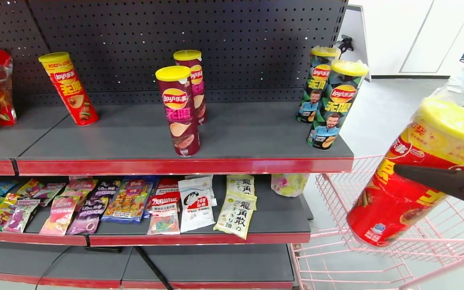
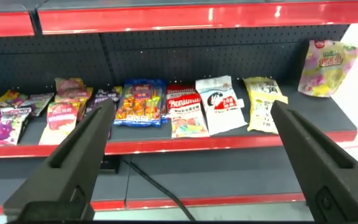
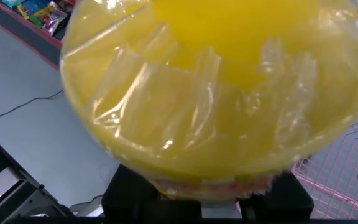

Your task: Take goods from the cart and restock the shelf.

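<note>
Right gripper (image 1: 413, 175) is clamped on the red chip can (image 1: 397, 209), one finger across its middle. I've got the can at 3 o'clock in head view, tilted, yellow lid (image 1: 457, 119) toward 1 o'clock. It hangs over the pink cart (image 1: 336, 193), well apart from the top shelf (image 1: 248, 137) at its 10 o'clock. Left gripper (image 2: 191, 155) is wide and holds nothing, facing the snack bags (image 2: 216, 106) on the lower shelf (image 2: 328, 118).

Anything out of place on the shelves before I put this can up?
Two things: a black cable lies across the bottom shelf, and a pale bag stands alone at the middle shelf's right end, apart from the flat packets.
</note>
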